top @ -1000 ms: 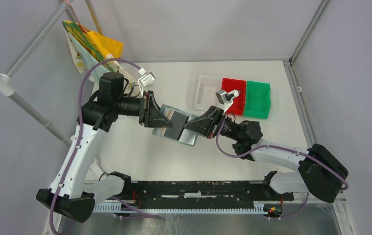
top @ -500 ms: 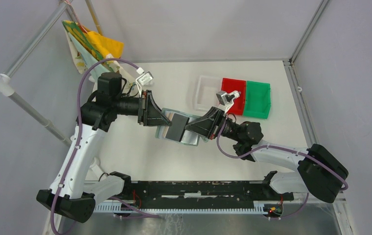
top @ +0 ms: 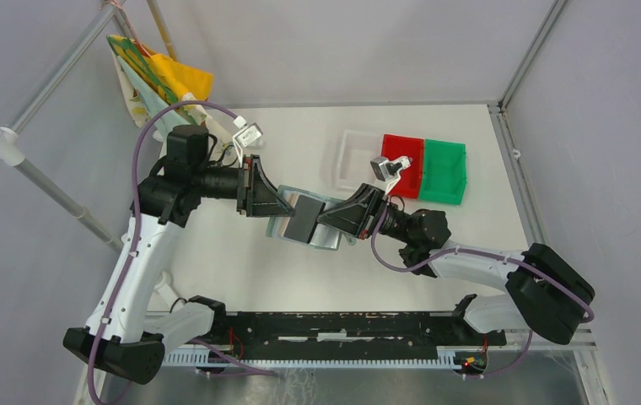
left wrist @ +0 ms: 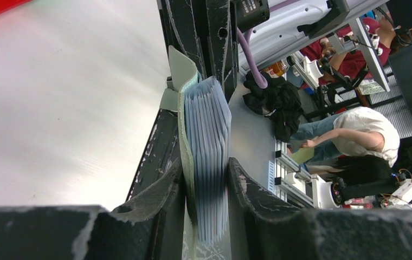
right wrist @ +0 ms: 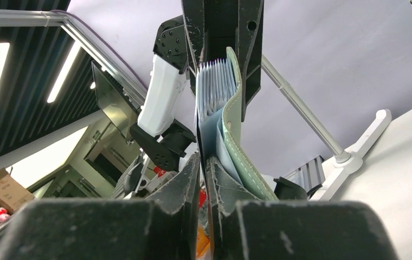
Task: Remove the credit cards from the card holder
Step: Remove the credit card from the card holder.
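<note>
The grey-green card holder (top: 329,238) hangs in the air over the table's middle. My left gripper (top: 277,207) is shut on its left end. In the left wrist view, the stack of pale blue pockets (left wrist: 206,135) is pinched between the two fingers of the left gripper (left wrist: 206,187). A black card (top: 303,218) sticks out of the holder towards my right gripper (top: 327,217). In the right wrist view, the right gripper (right wrist: 204,162) has its jaws a slit apart around the card's thin dark edge, beside the holder's green flap (right wrist: 233,108). Other credit cards are hidden.
A clear white bin (top: 352,157), a red bin (top: 405,165) and a green bin (top: 444,174) stand in a row behind the right gripper. A colourful cloth (top: 161,80) hangs on the frame at the back left. A white pole (top: 39,175) slants along the left side.
The right gripper's jaws have eased slightly apart around the black card. The holder and both grippers have stayed nearly in place. The left gripper keeps its hold.
</note>
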Controlling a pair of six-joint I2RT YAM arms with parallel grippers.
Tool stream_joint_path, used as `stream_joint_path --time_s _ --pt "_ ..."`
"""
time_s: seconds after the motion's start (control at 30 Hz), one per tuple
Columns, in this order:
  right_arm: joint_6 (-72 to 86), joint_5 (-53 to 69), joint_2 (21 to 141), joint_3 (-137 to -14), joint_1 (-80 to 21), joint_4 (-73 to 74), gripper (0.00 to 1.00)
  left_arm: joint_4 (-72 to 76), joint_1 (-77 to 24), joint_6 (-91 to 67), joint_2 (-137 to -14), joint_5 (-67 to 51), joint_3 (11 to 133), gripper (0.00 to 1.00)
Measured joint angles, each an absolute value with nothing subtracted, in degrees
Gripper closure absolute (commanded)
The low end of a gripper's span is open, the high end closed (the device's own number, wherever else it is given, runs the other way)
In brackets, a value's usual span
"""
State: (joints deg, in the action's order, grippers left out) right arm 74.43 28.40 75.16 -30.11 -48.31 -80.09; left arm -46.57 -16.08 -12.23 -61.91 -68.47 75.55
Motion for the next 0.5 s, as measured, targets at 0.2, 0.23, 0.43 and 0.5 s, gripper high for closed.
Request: stream_joint_path --time_s 0.2,0.23,0.43,0.5 --pt "75.2 28.38 75.85 -30.26 -48.31 -80.99 1.0 -46.54 -15.81 -12.51 -61.89 -68.6 75.55 0.94" --pt "75.2 28.36 75.83 -30.2 -48.31 -81.06 1.0 -46.57 -15.79 -12.56 -61.87 -68.64 75.55 0.94" --pt "75.16 26.79 74.87 -28.16 -48.34 -81.41 1.0 -46.76 -15.44 -12.6 -62.28 -68.55 75.55 0.96" --pt "75.18 26.7 74.28 -27.51 -48.31 -81.65 1.0 -46.72 -15.05 -12.6 -62.28 -68.2 75.55 0.96"
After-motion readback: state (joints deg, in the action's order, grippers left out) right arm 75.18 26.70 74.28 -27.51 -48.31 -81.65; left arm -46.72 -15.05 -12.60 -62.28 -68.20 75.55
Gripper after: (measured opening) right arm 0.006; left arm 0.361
